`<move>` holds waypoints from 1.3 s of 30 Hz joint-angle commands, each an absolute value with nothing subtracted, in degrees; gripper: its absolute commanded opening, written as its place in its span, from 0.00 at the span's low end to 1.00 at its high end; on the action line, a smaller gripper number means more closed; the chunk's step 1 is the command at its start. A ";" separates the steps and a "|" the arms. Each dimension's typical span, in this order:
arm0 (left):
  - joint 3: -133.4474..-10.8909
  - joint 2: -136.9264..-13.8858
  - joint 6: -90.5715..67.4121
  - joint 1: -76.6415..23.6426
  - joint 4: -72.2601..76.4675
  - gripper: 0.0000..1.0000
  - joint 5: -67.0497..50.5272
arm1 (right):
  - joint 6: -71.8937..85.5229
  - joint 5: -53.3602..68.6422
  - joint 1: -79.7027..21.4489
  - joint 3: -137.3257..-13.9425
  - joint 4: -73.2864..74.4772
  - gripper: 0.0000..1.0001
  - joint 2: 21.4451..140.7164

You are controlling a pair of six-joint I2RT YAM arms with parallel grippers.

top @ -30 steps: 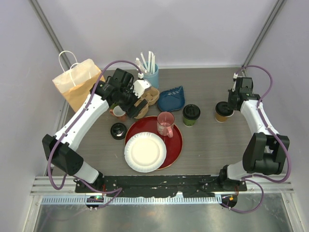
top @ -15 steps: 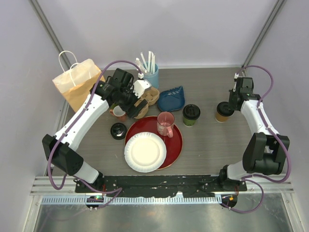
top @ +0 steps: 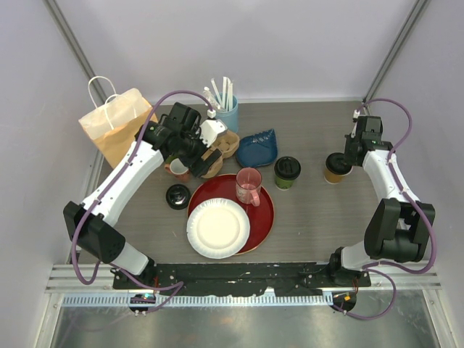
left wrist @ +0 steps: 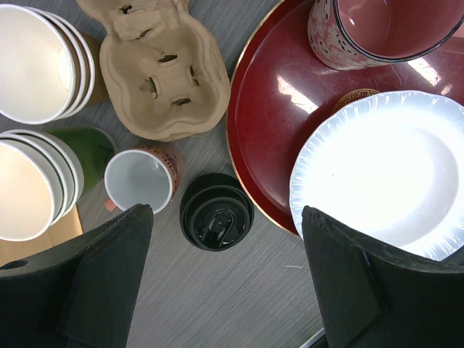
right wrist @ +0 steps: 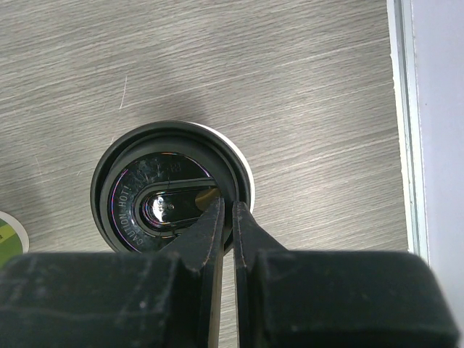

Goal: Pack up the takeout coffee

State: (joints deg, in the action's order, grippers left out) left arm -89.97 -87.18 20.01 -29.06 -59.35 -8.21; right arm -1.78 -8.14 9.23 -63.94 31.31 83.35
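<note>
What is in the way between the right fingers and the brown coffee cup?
Nothing. The right fingers pinch the rim of the black lid on the brown coffee cup.

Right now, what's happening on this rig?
The right gripper is pinched shut on the lid rim of the kraft-brown cup, at the right side of the table. The cup is not lifted. The left gripper hangs open above a loose black lid, beside the cardboard carrier and the red tray. The green cup stands untouched. Neither coffee is in the paper bag yet.
</note>
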 commanded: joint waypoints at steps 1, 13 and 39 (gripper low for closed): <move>-91.49 -85.87 20.83 -28.65 -58.45 0.88 -9.49 | -1.41 -7.65 9.58 -63.99 30.23 0.01 83.93; -91.58 -86.31 21.45 -28.74 -58.36 0.88 -9.84 | -1.67 -10.64 9.67 -65.04 32.17 0.01 81.83; -92.37 -86.13 20.92 -28.65 -58.27 0.88 -11.69 | -0.44 -7.91 10.28 -63.45 30.85 0.30 82.53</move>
